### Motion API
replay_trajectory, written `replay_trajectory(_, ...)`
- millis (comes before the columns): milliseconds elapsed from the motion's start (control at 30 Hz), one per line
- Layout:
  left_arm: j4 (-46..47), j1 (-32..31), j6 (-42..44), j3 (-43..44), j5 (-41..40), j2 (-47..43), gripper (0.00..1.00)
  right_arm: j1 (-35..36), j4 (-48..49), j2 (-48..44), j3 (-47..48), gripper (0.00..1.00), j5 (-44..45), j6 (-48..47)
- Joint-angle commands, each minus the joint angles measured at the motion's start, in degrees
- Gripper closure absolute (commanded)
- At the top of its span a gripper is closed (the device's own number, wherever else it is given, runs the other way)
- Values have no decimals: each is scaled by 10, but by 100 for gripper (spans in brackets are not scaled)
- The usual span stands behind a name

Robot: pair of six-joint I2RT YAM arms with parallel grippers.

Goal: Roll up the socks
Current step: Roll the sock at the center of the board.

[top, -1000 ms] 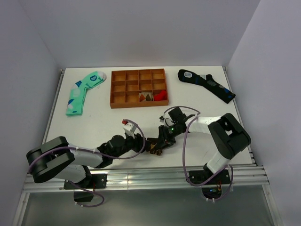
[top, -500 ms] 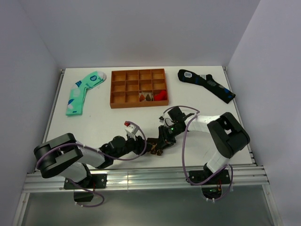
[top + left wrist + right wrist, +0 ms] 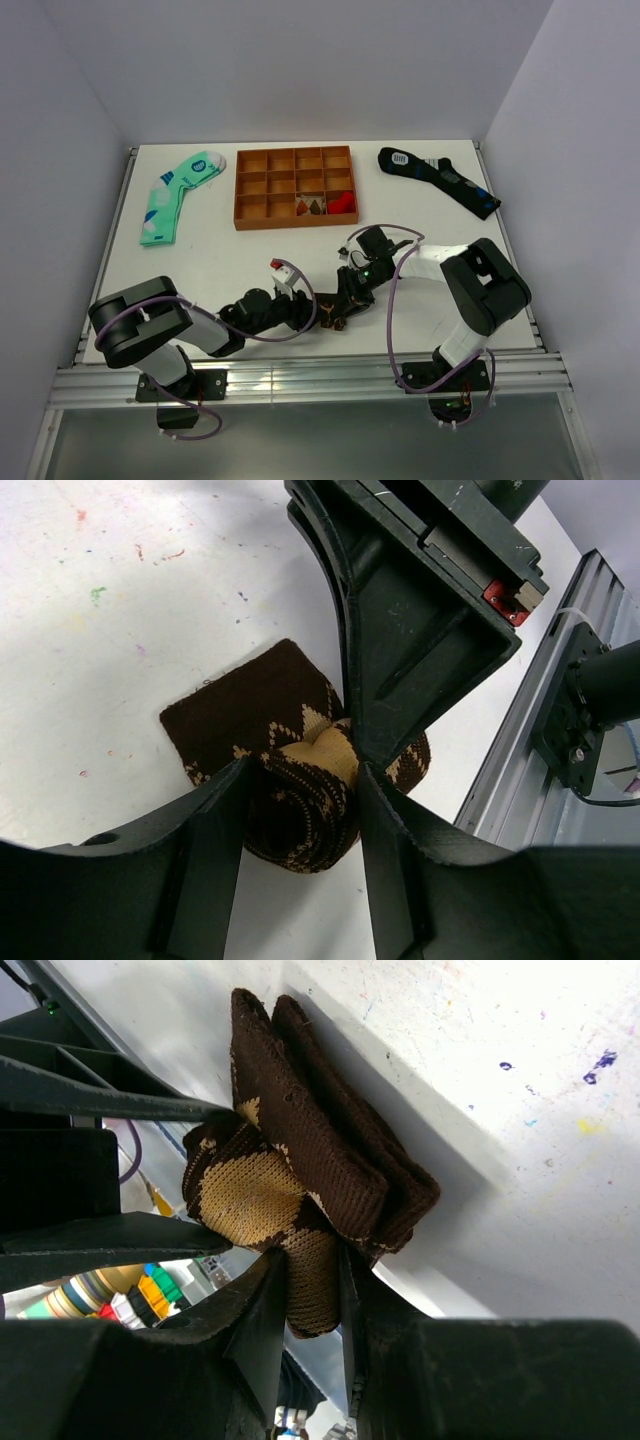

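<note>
Brown argyle knit socks (image 3: 245, 715) look soft and springy, so left pincer (image 3: 302, 785) and right pincer (image 3: 312, 1265) rightly pinch across the roll.

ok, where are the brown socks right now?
Top view: brown socks sit near the table front edge, centre, pinched between the left gripper and right gripper.

A robotics lab test cell; a white table (image 3: 230, 260) boxed in on three sides by plain pale walls (image 3: 300, 60); two black-and-white robot arms, left arm (image 3: 190, 330) and right arm (image 3: 480, 290), bolted to an aluminium rail (image 3: 320, 375) along the near edge; purple cables (image 3: 392, 300) looped loosely around them; small coloured marks (image 3: 97, 593) flecking the tabletop; practice props laid out at the back, an orange compartment tray (image 3: 240, 190), a mint-green sock (image 3: 175, 195), a dark sock (image 3: 440, 180).
</note>
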Motion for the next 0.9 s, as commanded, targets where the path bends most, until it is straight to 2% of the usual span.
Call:
replay_trajectory(0, 39, -3, 10, 13, 26, 11, 48, -5, -27, 15, 4, 69, 58, -15)
replay_trajectory(167, 44, -3, 3, 9, 38, 18, 51, -5, -26, 17, 3, 69, 59, -15)
replay_trajectory(367, 10, -3, -4, 25, 35, 30, 60, -5, -15, 15, 0, 69, 57, -9)
replay_trajectory(533, -32, -3, -8, 44, 29, 45, 78, -4, -2, 12, -5, 69, 54, -1)
replay_trajectory(667, -57, -3, -22, 50, 27, 53, 97, -5, 14, -9, -16, 67, 61, 6)
replay_trajectory(700, -69, -3, -22, 52, 24, 55, 100, -5, 17, -14, -20, 67, 63, 10)
replay_trajectory(867, -99, -3, -57, 48, 12, 62, 100, -5, 41, -38, -37, 65, 80, 24)
